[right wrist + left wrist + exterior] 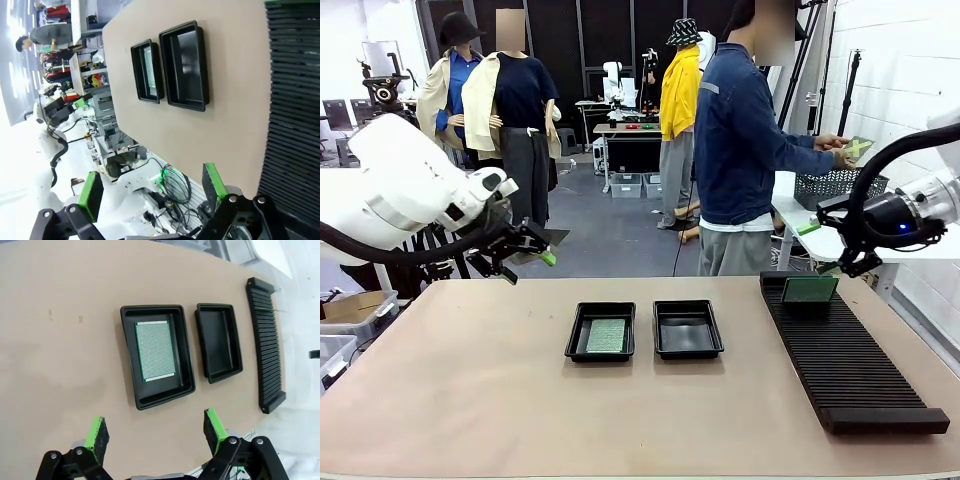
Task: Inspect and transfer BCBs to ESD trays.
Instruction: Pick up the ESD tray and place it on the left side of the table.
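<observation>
Centre frame: shallow black plastic tray (572,336) w/ flat green circuit board (607,335) lying flat; twin tray (687,330) beside it bare. Farther, mid-right: green board (810,289) upright in long black ribbed rack (860,380), long axis left-right, just below my right gripper (852,260), the nearer arm. Left gripper (532,252) mid-left. Both wide open, holding nothing.

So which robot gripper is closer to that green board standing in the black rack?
The right. The right gripper hangs just above the board at the rack's far end; the left gripper hovers far off at the table's left side.
</observation>
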